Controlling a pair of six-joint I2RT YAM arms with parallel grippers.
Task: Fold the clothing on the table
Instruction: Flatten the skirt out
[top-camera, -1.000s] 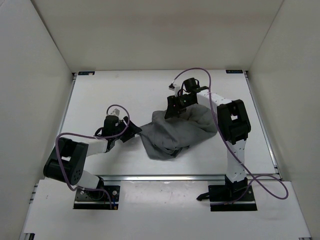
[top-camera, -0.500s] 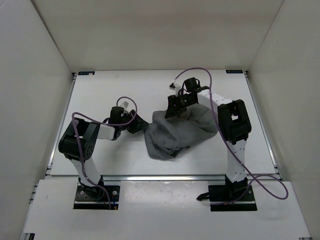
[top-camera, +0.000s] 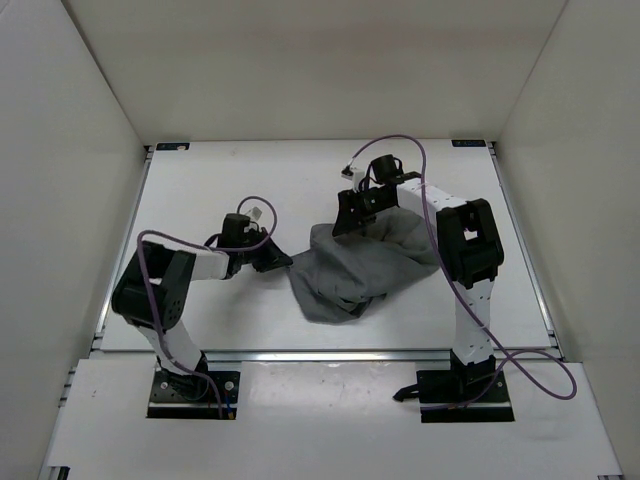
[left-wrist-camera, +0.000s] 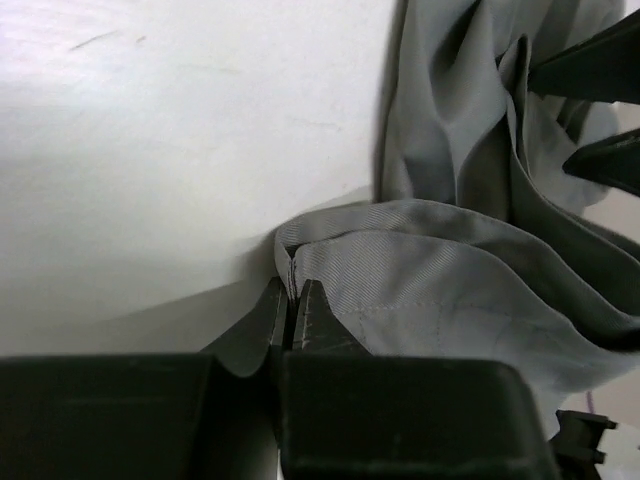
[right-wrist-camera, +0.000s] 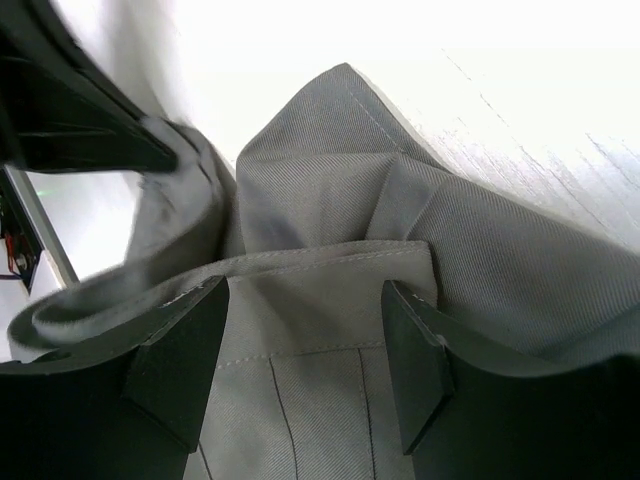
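Compared with a second ago, my left arm (top-camera: 160, 290) has lifted its elbow from the near-left of the tabletop (top-camera: 220, 180) and drawn in toward the clothing (top-camera: 365, 262). My left tool (left-wrist-camera: 294, 292) has gone from wide apart to closed, and my right arm (top-camera: 465, 245) has not shifted.

Top view, left arm: folded sharply, with the elbow raised at the left. The forearm runs roughly level to the right, and the tool is low at the garment's left edge.

Left wrist view: the two fingertips (left-wrist-camera: 315, 305) are pressed together on a thin rolled corner of the grey fabric, right at the tabletop surface.

Top view, right arm: rises along the right side, bends at the elbow and angles back to the left. This puts my right tool (top-camera: 346, 222) at the garment's far edge.

Right wrist view: its fingers (right-wrist-camera: 185, 360) stand wide apart, unclamped. A stitched band of fabric lies across the gap between them.

The clothing: dark grey, bunched in a loose heap near the centre of the tabletop, slightly right of the middle, between the two tools. Deep creases run through it, and its near-left lobe bulges toward the near edge. Seams and a twill weave show up close.
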